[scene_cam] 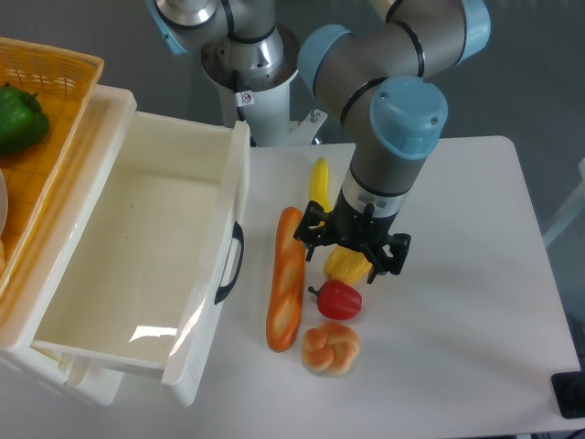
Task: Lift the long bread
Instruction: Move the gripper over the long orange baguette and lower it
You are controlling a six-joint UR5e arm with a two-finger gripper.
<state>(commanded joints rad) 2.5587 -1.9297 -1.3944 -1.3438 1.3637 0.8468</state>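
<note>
**Colleague:** What have you got on screen?

**Me:** Biggest first: the white tabletop (475, 274), then the open white drawer (137, 265) on the left with a wicker basket (55, 82) behind it holding a green pepper (18, 117). My arm hangs over the middle of the tabletop, its gripper (352, 245) above a yellow piece of food (345, 265) I can't identify (it's half hidden under the wrist).

**Colleague:** And the long bread?

**Me:** The long bread (284, 279) lies flat on the tabletop, just right of the drawer front, running almost straight toward the camera. It is just beside the gripper on the left, not under it. A banana (319, 183) sits beyond its far end, a red pepper (338, 299) is near its right side, and a small knotted bun (331, 347) is beside its near end.

**Colleague:** Jaws?

**Me:** Spread apart, I'd say, and holding nothing; the black fingers sit clear of everything.

**Colleague:** How will it handle?

**Me:** I judge it a light, stiff plastic toy with a smooth rounded skin, so it could roll or slip. I'd close across its narrow width at the middle, so neither end droops, and away from the red pepper and bun.
</note>
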